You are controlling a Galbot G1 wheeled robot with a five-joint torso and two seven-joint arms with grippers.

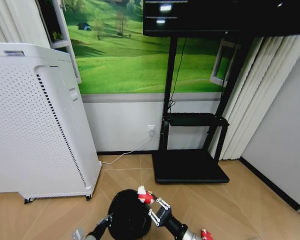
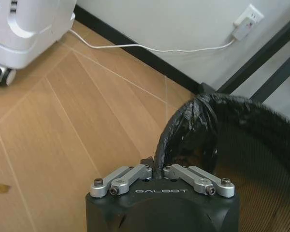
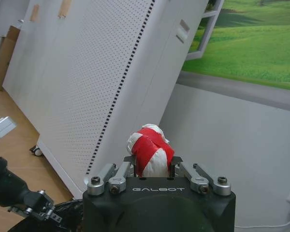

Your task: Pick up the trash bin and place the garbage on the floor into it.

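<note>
- the black trash bin [image 1: 126, 216] is seen low in the head view, lined with a black bag and held above the tan parquet floor [image 1: 230, 200].
- the left gripper [image 2: 160, 170] is closed on the bin's left rim, where the bag is bunched over the edge.
- a crumpled red-and-white wrapper [image 3: 150, 151] is clamped between the fingers of the right gripper [image 3: 151, 166], held at the bin's right rim, over the edge of its opening.
- a second red-and-white piece [image 1: 206, 234] is seen on the floor, to the right of the right arm.
- a tall white perforated air purifier [image 1: 35, 120] is stood just left of the bin.
- a black tv stand [image 1: 190, 165] is set against the wall behind.
</note>
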